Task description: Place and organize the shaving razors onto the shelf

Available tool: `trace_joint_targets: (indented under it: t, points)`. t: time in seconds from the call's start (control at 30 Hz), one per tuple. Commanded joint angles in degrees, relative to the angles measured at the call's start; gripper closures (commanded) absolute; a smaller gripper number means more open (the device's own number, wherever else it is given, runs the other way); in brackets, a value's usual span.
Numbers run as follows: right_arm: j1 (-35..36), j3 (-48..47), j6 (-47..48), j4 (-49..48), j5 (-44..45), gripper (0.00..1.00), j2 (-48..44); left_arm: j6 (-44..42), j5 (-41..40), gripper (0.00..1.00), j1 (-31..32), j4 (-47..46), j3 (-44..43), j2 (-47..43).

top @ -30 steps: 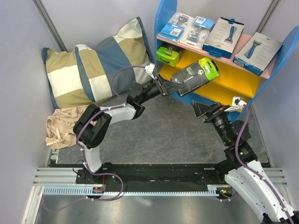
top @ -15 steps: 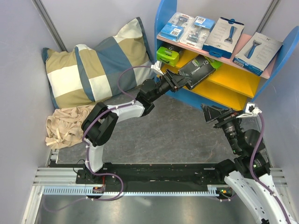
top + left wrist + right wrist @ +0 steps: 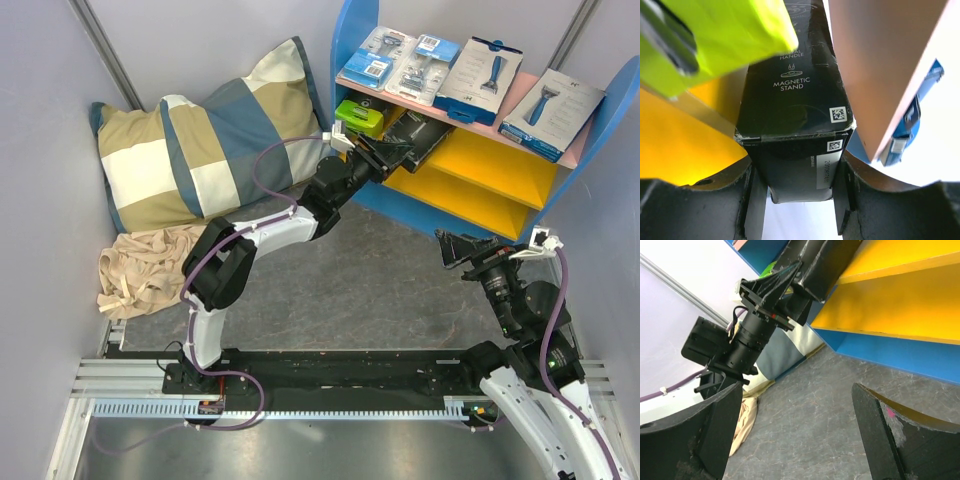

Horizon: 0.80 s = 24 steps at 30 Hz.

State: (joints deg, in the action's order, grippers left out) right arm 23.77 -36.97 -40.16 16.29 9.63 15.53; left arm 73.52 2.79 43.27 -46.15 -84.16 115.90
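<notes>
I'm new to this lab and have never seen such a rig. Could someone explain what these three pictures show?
Two robot arms are bolted at the near edge of a grey table. The wide picture looks down from above and behind them. The other two come from a small camera on each wrist, so each arm's own fingers frame the view. The left gripper clamps a black razor box and holds it end-first in the shelf, in the tier under the top one, beside a lime-green box. The right gripper hangs open and empty above the table. Four more razor packs lie on the shelf's top tier. A pillow and a beige cloth lie on the left.
</notes>
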Motion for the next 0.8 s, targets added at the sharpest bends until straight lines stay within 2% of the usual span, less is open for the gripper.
trace_joint_targets:
  t: [0.0,0.13,0.17,0.23,0.4,0.57,0.6,0.77]
  points:
    - [-0.13,-2.32,1.14,0.93,0.92,0.02,-0.32,1.81,-6.12,0.97,0.15,-0.53,-5.92,0.56]
    - [-0.13,-2.40,1.05,1.28,0.74,0.02,-0.41,2.77,-7.70,0.93,0.24,1.67,-8.21,1.44]
    - [-0.13,-2.49,1.05,1.46,0.74,0.02,-0.41,3.38,-7.97,0.87,0.24,1.85,-8.47,1.79]
    - [-0.21,-2.49,1.05,1.55,0.66,0.02,-0.50,3.83,-8.58,0.82,0.24,2.03,-8.91,1.96]
    - [-0.13,-2.84,1.40,2.25,0.92,0.02,-0.24,4.53,-10.96,0.78,0.41,4.75,-9.18,1.27]
    - [-0.21,-2.67,1.49,2.43,0.66,0.02,0.11,3.13,-13.24,0.67,0.50,6.69,-8.92,0.21]
    - [-0.21,-2.49,1.40,2.43,0.48,0.02,0.38,2.86,-13.85,0.62,0.68,7.04,-9.09,-0.14]
    - [-0.13,-2.49,1.40,2.43,0.13,0.02,0.73,1.10,-15.09,0.54,0.94,7.92,-9.27,-0.76]
